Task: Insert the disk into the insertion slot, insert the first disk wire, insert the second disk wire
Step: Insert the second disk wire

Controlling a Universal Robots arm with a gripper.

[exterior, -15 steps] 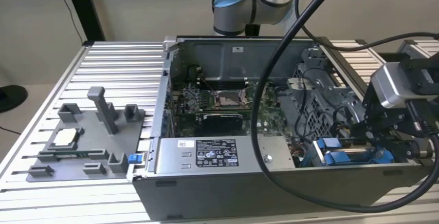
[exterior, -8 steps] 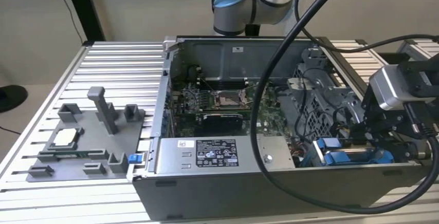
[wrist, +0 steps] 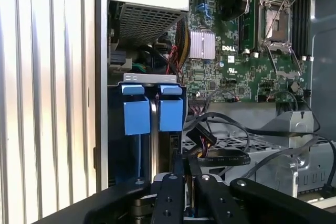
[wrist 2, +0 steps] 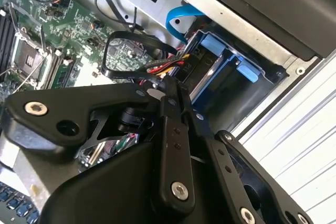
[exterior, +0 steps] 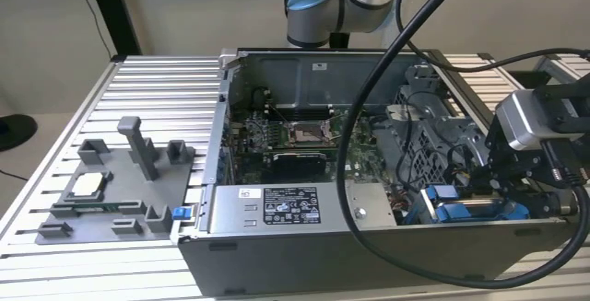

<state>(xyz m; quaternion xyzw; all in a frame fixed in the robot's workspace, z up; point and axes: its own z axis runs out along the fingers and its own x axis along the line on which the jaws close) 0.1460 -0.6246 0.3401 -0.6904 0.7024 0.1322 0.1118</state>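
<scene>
The open computer case [exterior: 369, 246] lies on a slatted metal table [exterior: 157, 80] and holds a green motherboard [exterior: 295, 135], a grey power supply box [exterior: 276, 208] at its near side and a perforated cage [wrist: 231, 142]. At its corner on the exterior view's right is the insertion slot [wrist: 144, 78]. The disk [wrist: 171, 115] stands on edge in the slot; its blue frame tabs show at the opening, while the metal body is mostly hidden. The gripper [wrist: 187, 166] hangs just beside that slot, its fingers [wrist: 170, 192] drawn close together, near a black connector [wrist: 203, 142] with red and yellow leads. A blue flat wire [wrist 2: 181, 17] loops near the case wall.

On the exterior view's left a grey fixture tray [exterior: 55, 211] carries a small silver square part [exterior: 88, 185]; a blue clip [exterior: 182, 212] is on the case's corner beside it.

The power supply box wears a black-and-white label [exterior: 290, 206] — its print is too small to make out. The motherboard bears white lettering.
</scene>
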